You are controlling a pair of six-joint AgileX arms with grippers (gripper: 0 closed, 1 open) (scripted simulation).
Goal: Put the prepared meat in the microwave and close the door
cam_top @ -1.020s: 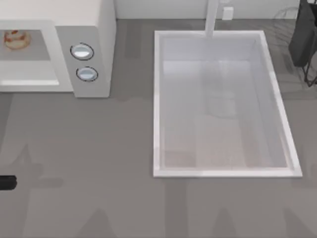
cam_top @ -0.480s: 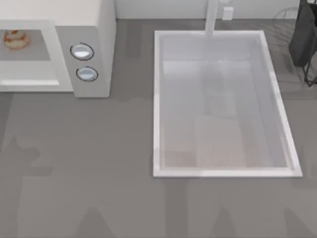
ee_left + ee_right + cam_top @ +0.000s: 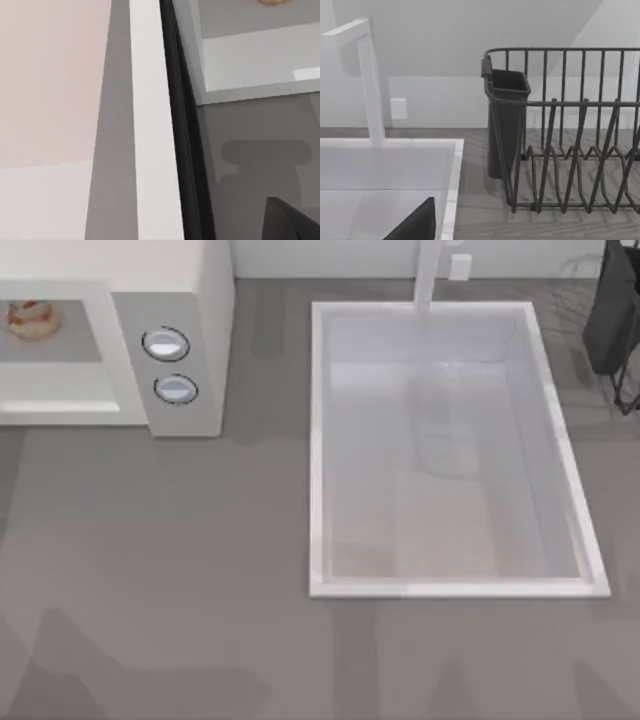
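Sitting inside the boxy white microwave (image 3: 190, 300), the roundish cream-pink prepared meat (image 3: 32, 319) shows no clear long axis. The door's (image 3: 152, 130) flat white edge runs just beside the left gripper (image 3: 292, 220); its finger spread cannot be told.

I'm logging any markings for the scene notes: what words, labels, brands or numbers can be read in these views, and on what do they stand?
None: no readable text in any view.
The microwave control panel carries two knobs with no legible marks or numbers.
The small white wall plate behind the sink is blank.
The dish rack, its dark cup and the faucet bear no label.
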